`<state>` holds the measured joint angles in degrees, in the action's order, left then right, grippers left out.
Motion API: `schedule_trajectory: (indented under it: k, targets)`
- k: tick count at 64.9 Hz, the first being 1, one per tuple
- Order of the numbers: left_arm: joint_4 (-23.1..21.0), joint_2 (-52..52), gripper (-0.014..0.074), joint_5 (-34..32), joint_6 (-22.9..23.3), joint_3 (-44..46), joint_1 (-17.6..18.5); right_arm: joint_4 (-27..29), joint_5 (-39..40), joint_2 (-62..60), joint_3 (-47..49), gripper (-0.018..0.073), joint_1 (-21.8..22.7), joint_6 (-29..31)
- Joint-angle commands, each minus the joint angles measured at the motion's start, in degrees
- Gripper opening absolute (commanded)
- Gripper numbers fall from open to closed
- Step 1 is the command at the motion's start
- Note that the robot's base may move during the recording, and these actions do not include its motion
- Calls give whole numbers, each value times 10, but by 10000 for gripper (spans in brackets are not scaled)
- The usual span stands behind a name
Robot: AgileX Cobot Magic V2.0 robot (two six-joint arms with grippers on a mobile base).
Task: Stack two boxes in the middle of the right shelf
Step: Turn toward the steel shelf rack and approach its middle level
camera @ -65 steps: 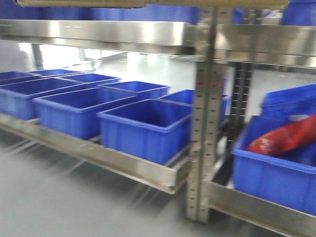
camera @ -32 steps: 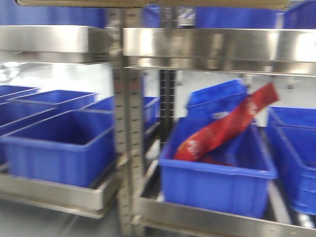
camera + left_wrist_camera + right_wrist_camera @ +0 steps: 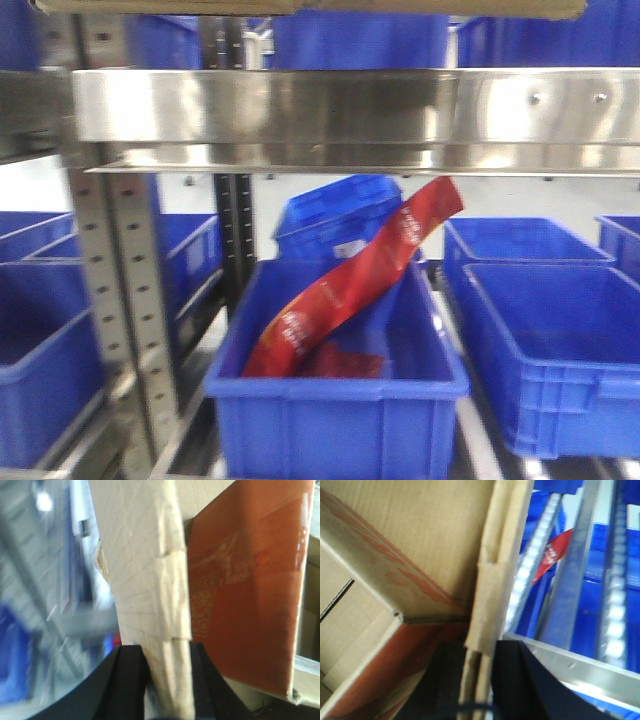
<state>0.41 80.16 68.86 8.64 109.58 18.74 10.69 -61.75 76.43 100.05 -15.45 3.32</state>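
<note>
The left pincer point(image 3: 167, 665) is closed narrowly on the thin raised wall of a plain brown corrugated cardboard carton point(image 3: 135, 570). Its black jaws press either face of the board at 6 o'clock of its wrist view. An orange-printed cardboard panel point(image 3: 245, 590) lies against the carton at 3 o'clock; it may be the second box, though I cannot tell. The right pincer point(image 3: 480, 680) pinches a like board edge in the same way, at 6 o'clock of its own view. In the front view the load shows only as a brown strip at 12 o'clock, above the broad mirror-bright lip of the shiny stainless-steel shelf level point(image 3: 350, 105).

The chief danger is the hold itself. Each pincer has only an edge of wrinkled board, so the weight could tear or fold it, or let it slide out. The load would then drop towards the deep blue plastic bin point(image 3: 335, 430) holding the long red foil packet point(image 3: 350, 280) at 6 o'clock. If the arms move unevenly, the carton may twist between them. The underside seems close over the lip, and a low approach could catch there and shove the upper box off. More blue bins point(image 3: 350, 40) show behind the lip, so room may be short. The white roller tracks point(image 3: 615, 595) could let a released carton roll.
</note>
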Motion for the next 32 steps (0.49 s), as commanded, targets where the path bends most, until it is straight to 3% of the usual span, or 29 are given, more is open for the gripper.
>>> schedule_trajectory:
  k: [1,32]
  targets:
    - [3,-10,-111,-25,-5,9,-1,-19,22,-5,5,-162,5,3]
    - [3,-10,-111,-26,-5,9,-1,-19,22,-5,5,-162,5,3]
